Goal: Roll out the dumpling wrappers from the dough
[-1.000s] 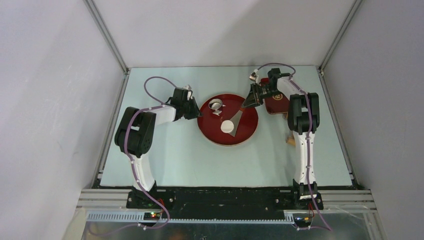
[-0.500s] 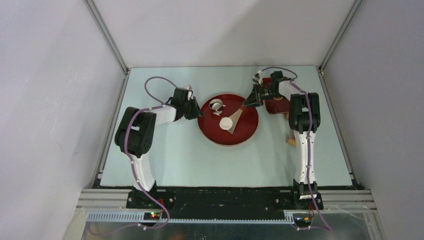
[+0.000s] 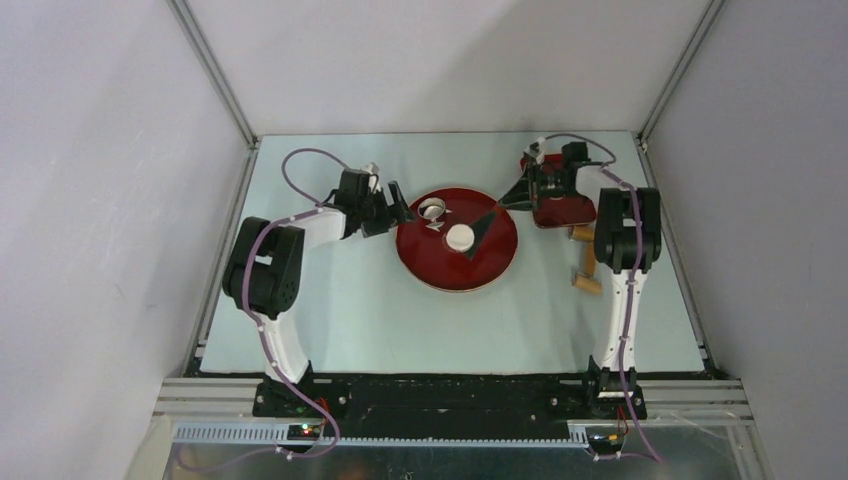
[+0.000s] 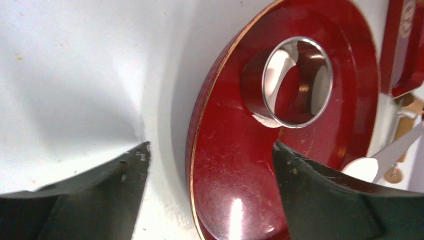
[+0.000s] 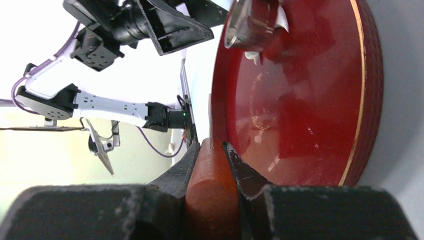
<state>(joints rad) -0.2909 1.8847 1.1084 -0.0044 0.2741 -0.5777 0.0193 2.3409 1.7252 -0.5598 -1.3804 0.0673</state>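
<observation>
A red plate [image 3: 478, 270] on the table [image 3: 350, 305] bears a metal ring [image 3: 431, 209] at its far left; a spatula [image 3: 483, 225] reaches over its right. Beside it: a red tray [image 3: 560, 207], a wooden roller [image 3: 587, 283].

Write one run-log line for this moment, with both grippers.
left gripper: open at plate rim | right gripper: shut on spatula | wrapper: on spatula, cutter: on plate

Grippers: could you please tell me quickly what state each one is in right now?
Left gripper: open, holding nothing.
Right gripper: closed on a reddish-brown handle.
</observation>
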